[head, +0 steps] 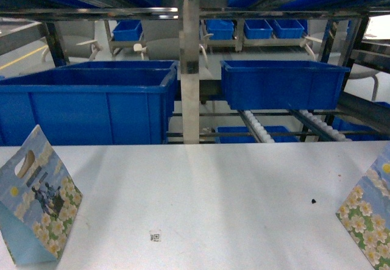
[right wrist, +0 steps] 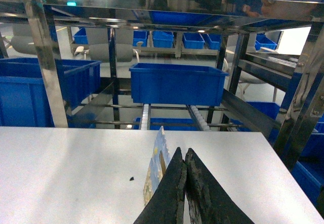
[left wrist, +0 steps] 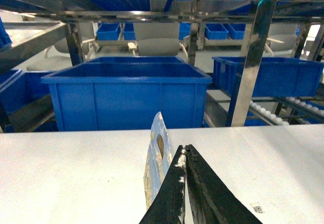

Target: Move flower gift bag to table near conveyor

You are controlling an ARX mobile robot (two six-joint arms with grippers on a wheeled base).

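Note:
Two flower gift bags stand upright on the white table (head: 201,203). One bag (head: 36,203) is at the front left, the other (head: 368,221) at the right edge, partly cut off. Neither gripper shows in the head view. In the left wrist view my left gripper (left wrist: 184,148) is shut with nothing in it, and the left bag (left wrist: 156,158) stands edge-on just left of it. The right gripper (right wrist: 185,152) is shut and empty too, with the right bag (right wrist: 157,166) just to its left. The conveyor (head: 262,130) with white rollers slopes down behind the table's far edge.
Large blue bins (head: 91,102) (head: 283,84) sit on the steel rack behind the table, split by a steel post (head: 190,69). A small code mark (head: 155,236) and a black speck (head: 314,201) lie on the tabletop. More blue bins stand on far racks.

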